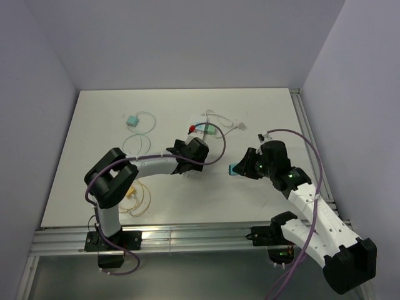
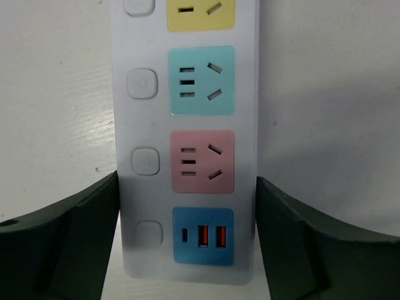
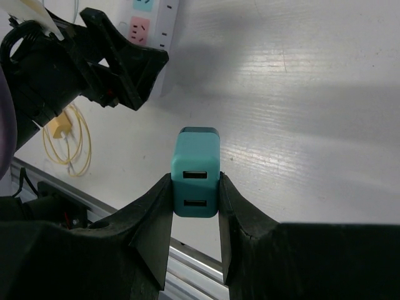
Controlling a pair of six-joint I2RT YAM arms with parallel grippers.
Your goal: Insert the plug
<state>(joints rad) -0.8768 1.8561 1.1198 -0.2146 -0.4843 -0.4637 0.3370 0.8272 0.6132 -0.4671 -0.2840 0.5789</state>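
My right gripper (image 3: 195,190) is shut on a teal plug block (image 3: 195,164) with two USB ports facing the camera, and holds it above the table. In the top view the plug (image 1: 232,169) sticks out left of the right gripper (image 1: 245,167). A white power strip (image 2: 144,125) has yellow, teal and pink sockets and a blue USB panel (image 2: 203,236). My left gripper (image 2: 187,190) is closing on the strip's near end, one finger on each side. In the right wrist view the left gripper (image 3: 125,62) and the strip (image 3: 164,25) lie ahead and to the left of the plug. In the top view the strip is hard to make out by the left gripper (image 1: 187,151).
A teal adapter with a pale teal cable (image 1: 132,120) lies at the back left. A green connector (image 1: 201,129) and a white cable (image 1: 226,122) lie behind the left gripper. A yellow cable (image 1: 135,197) lies near the left arm's base. An aluminium rail (image 1: 187,236) runs along the near table edge.
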